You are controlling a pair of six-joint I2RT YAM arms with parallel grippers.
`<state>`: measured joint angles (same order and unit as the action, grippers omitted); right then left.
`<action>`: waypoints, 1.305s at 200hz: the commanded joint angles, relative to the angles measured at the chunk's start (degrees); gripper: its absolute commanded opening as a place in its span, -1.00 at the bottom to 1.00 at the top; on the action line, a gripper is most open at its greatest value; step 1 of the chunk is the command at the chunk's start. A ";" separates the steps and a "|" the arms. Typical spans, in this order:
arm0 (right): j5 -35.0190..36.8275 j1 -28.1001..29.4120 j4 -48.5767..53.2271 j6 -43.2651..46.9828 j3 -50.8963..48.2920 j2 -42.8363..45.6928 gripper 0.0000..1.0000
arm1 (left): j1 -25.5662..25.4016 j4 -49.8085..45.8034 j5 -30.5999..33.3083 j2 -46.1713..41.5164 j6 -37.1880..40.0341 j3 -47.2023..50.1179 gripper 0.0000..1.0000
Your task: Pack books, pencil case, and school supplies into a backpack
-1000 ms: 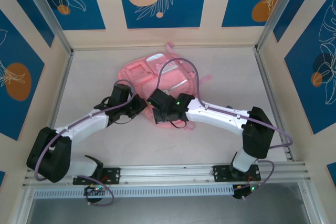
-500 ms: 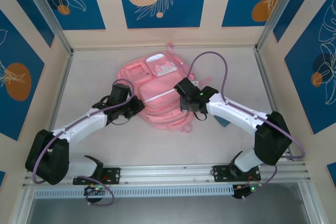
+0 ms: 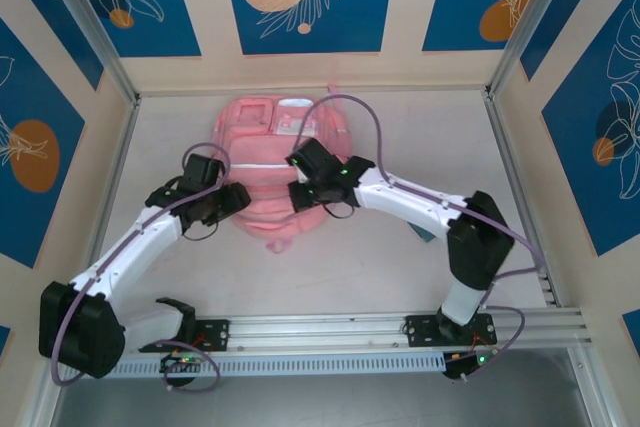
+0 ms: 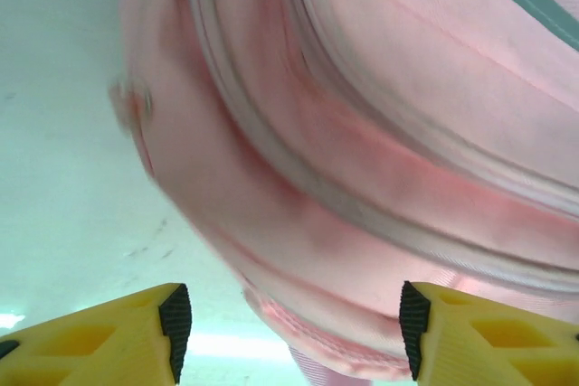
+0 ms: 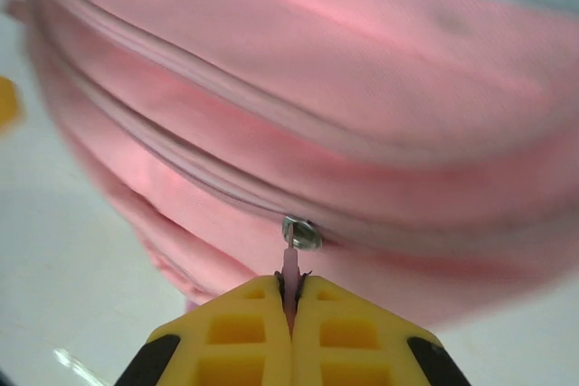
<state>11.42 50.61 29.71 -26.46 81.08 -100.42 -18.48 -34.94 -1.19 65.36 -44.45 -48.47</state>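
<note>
Table (image 3: pixel 330 272): right arm (image 3: pixel 410 209) elbow-bent inward, end effector (image 5: pixel 291 279) pinching backpack (image 3: pixel 265 169) zipper (image 5: pixel 301 234).

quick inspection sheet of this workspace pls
surface: pale table, matte, faint scuffs
job's things: pink backpack lying flat at mid-table
clutter: small dark teal thing beside the right arm, cannot tell what
tools: left tool open, the backpack's edge ahead of its fingers; right tool shut on the zip pull
cables: purple cable loops above the right arm; another runs along the left arm
surroundings: blue leaf-print panels, metal frame posts
</note>
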 commanded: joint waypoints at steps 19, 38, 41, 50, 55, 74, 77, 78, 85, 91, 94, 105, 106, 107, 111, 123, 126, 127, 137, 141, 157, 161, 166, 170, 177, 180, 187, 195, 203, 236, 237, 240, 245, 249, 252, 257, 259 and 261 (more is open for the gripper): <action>-8.57 2.11 -8.17 -1.01 6.19 -5.90 -1.00 | 1.69 -0.43 -2.69 -3.49 -4.06 -0.20 0.32; -9.15 2.64 -9.23 -1.86 6.20 -6.19 -1.00 | 1.68 5.38 -6.95 -3.25 -7.74 1.86 0.32; -9.19 2.72 -9.24 -2.03 6.15 -6.19 -1.00 | 1.69 6.42 -7.60 -3.04 -8.32 2.21 0.32; -9.19 2.88 -9.15 -2.12 6.15 -6.11 -1.00 | 1.67 9.03 -8.90 -2.41 -10.18 3.20 0.31; -9.22 3.04 -9.15 -2.19 6.00 -6.02 -1.00 | 1.69 10.27 -9.38 -1.87 -11.02 3.53 0.30; -9.39 3.47 -9.15 -2.46 4.98 -5.17 -1.00 | 1.69 14.48 -10.56 0.38 -13.28 4.38 0.27; -9.40 3.52 -9.16 -2.46 4.78 -5.03 -1.00 | 1.65 14.98 -10.58 0.71 -13.50 4.47 0.27; -9.35 3.53 -9.11 -2.50 4.70 -4.95 -1.00 | 1.67 15.16 -10.58 0.81 -13.58 4.50 0.27; -9.37 3.70 -9.07 -2.63 4.26 -4.44 -1.00 | 1.69 15.94 -10.52 1.50 -14.06 4.48 0.26; -9.48 3.87 -9.06 -2.71 3.83 -4.00 -1.00 | 1.67 16.33 -10.39 2.03 -14.40 4.44 0.24; -9.56 3.95 -9.10 -2.75 3.63 -3.85 -1.00 | 1.69 16.66 -10.39 2.31 -14.44 4.43 0.23; -9.87 4.22 -9.19 -2.81 3.04 -3.05 -1.00 | 1.68 17.70 -10.33 3.22 -15.03 4.60 0.19; -9.90 4.23 -9.21 -2.77 2.99 -2.95 -1.00 | 1.69 17.79 -10.33 3.30 -15.09 4.60 0.19; -9.96 4.28 -9.22 -2.74 2.88 -2.86 -1.00 | 1.69 17.88 -10.33 3.33 -15.16 4.61 0.19; -10.15 4.36 -9.24 -2.73 2.64 -2.58 -1.00 | 1.67 18.23 -10.32 3.65 -15.32 4.69 0.18; -10.60 4.66 -9.25 -2.66 2.25 -1.96 -1.00 | 1.69 19.09 -10.32 4.63 -15.49 4.95 0.16; -10.77 4.74 -9.24 -2.64 2.06 -1.78 -1.00 | 1.69 19.30 -10.32 4.94 -15.71 4.96 0.16; -10.83 4.79 -9.24 -2.59 2.02 -1.79 -1.00 | 1.69 19.43 -10.28 4.99 -15.78 5.01 0.16; -10.85 5.01 -9.11 -2.52 1.60 -1.41 -1.00 | 1.69 20.84 -10.41 5.83 -16.50 5.51 0.17; -10.79 5.11 -9.06 -2.46 1.49 -1.28 -1.00 | 1.65 21.66 -10.49 6.10 -16.74 5.85 0.15; -9.26 5.29 -8.09 -2.61 0.94 -0.80 -1.00 | 1.61 22.82 -10.04 7.25 -17.09 6.61 0.03; -8.53 5.35 -7.62 -2.61 0.85 -0.67 -1.00 | 1.61 22.86 -9.87 7.42 -16.86 6.71 -0.03; -7.43 5.33 -7.17 -2.49 0.57 -0.39 -1.00 | 1.61 22.76 -9.52 7.57 -16.69 6.76 -0.12; -6.41 5.37 -6.71 -2.50 0.37 -0.10 -1.00 | 1.64 22.55 -9.15 7.63 -16.59 6.88 -0.21; -4.08 5.34 -5.73 -2.61 0.00 0.28 -1.00 | 1.62 22.33 -8.69 7.58 -16.22 7.06 -0.36; -2.94 5.30 -5.19 -2.61 -0.16 0.53 -1.00 | 1.65 22.16 -8.55 7.45 -16.10 7.15 -0.40; 0.08 5.24 -3.71 -2.63 -0.37 0.92 -1.00 | 1.63 21.54 -8.10 7.18 -15.64 7.12 -0.49; 3.40 5.04 -2.05 -2.56 -0.93 1.49 -1.00 | 1.65 20.94 -7.70 6.91 -15.05 7.07 -0.60; 7.11 4.88 0.00 -2.70 -1.26 1.89 -1.00 | 1.65 20.24 -7.45 6.45 -14.44 6.96 -0.66; 18.98 3.12 5.97 -2.03 -3.27 2.78 -1.00 | 1.47 19.09 -7.37 5.00 -13.10 7.27 -0.83; 19.03 3.02 5.92 -2.03 -3.41 2.82 -1.00 | 1.50 19.02 -7.39 5.06 -13.07 7.26 -0.83; 19.30 2.73 5.78 -1.84 -3.78 3.01 -1.00 | 1.51 18.71 -7.42 5.12 -12.87 7.04 -0.84; 19.64 2.29 5.48 -1.61 -4.43 3.56 -1.00 | 1.52 18.39 -7.32 5.12 -12.59 6.84 -0.85; 19.90 1.88 5.24 -1.43 -4.93 3.84 -1.00 | 1.47 18.23 -7.33 5.06 -12.51 6.81 -0.86; 20.04 1.52 5.19 -1.42 -5.33 3.97 -1.00 | 1.47 18.27 -7.32 5.00 -12.43 6.81 -0.86; 20.47 1.16 5.10 -1.40 -5.70 4.32 -1.00 | 1.47 18.24 -7.37 4.79 -12.45 6.85 -0.87; 20.53 0.94 5.09 -1.40 -5.92 4.46 -1.00 | 1.51 18.24 -7.34 4.73 -12.49 6.88 -0.87; 20.74 0.75 5.07 -1.36 -6.04 4.60 -1.00 | 1.49 18.26 -7.40 4.70 -12.44 6.89 -0.87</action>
<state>23.42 54.17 29.23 -28.45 77.56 -99.48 -17.43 -13.78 -11.51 71.33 -60.58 -42.46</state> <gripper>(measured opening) 0.062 0.101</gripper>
